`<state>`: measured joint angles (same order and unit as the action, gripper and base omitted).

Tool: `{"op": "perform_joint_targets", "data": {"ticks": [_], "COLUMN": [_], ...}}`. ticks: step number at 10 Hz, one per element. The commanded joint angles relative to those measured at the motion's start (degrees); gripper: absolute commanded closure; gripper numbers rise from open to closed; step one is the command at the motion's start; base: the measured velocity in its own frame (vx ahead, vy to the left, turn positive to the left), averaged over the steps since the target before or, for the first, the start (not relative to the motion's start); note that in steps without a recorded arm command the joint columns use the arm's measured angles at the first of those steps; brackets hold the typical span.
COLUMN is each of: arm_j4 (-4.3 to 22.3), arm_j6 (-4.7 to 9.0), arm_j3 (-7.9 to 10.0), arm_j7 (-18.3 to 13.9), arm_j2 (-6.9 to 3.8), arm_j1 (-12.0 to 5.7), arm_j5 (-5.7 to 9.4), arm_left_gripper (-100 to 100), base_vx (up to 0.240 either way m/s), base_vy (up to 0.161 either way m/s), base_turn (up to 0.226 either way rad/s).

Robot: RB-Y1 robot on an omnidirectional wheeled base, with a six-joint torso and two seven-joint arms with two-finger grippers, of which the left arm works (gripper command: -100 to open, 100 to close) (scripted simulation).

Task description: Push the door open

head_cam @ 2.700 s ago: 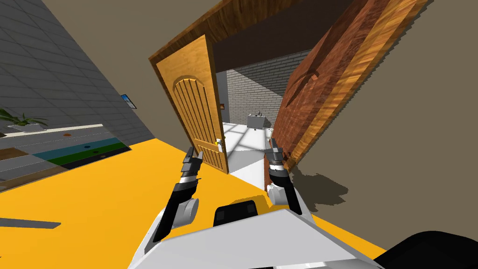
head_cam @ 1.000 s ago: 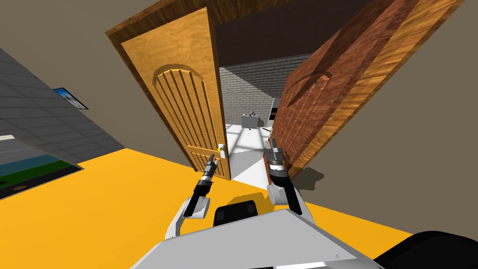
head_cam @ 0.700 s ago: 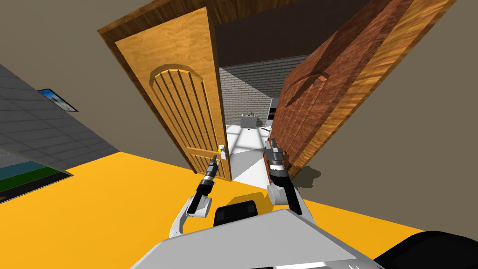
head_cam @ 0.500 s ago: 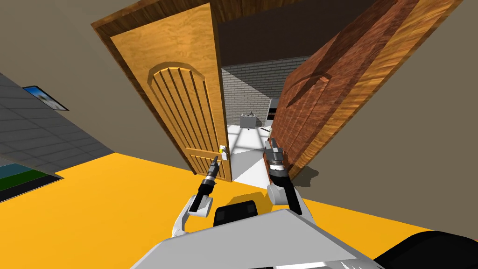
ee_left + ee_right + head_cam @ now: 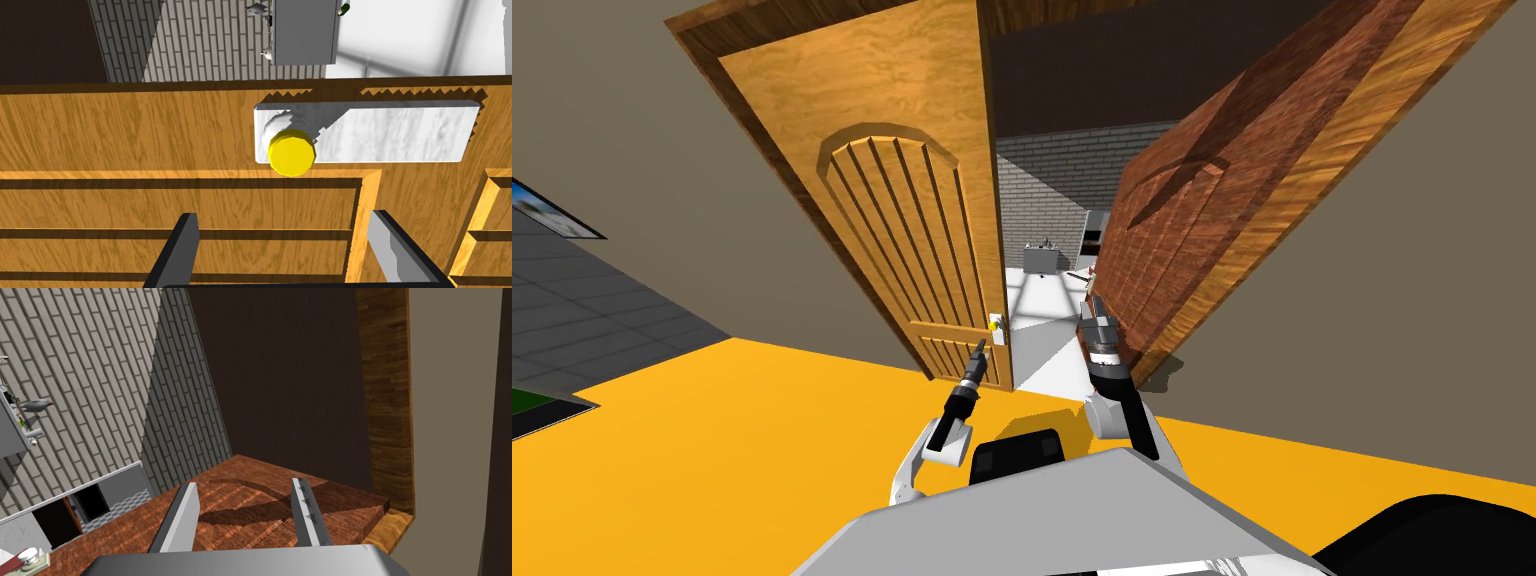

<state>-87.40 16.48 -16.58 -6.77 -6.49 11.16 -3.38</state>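
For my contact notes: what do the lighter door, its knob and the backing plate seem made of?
Lighter door: golden wood, grain visible. Knob: flat plain yellow, maybe plastic or paint. Backing plate: whitish-grey, cloudy streaks, marble-like or brushed metal.

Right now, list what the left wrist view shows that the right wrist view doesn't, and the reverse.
Left wrist only: the light wooden door, its yellow knob on a white plate, and the open left gripper facing that door near the knob. Right wrist only: the reddish-brown door, the door frame, and the open right gripper. Both: the grey brick wall and grey cabinet.
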Motion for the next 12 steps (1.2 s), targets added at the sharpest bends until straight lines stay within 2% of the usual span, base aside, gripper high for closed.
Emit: {"op": "perform_joint_targets", "data": {"ticks": [1,2,9,10,11,12], "arm_j4": [1.74,1.13,5.41,5.05,5.05,5.05], "arm_j6": [-0.37,-0.20,0.59,0.53,0.53,0.53], "arm_j3": [-0.62,-0.39,1.31,1.15,1.15,1.15], "arm_j7": [-0.10,-0.03,0.40,0.36,0.36,0.36], "arm_j2": [-0.11,0.02,1.47,1.33,1.33,1.33], "arm_j1": [-0.63,-0.39,-3.45,-3.19,-3.19,-3.19], "arm_j5": [-0.03,-0.05,0.36,0.32,0.32,0.32], "arm_left_gripper": [-100,-100,-100,-100,100,100], "base_vx": [0.019,0.007,0.195,0.102,-0.014,-0.028], "base_vy": [0.173,0.080,-0.044,-0.014,0.002,0.007], "base_turn": [-0.068,-0.022,-0.028,-0.001,0.005,-0.017]}}
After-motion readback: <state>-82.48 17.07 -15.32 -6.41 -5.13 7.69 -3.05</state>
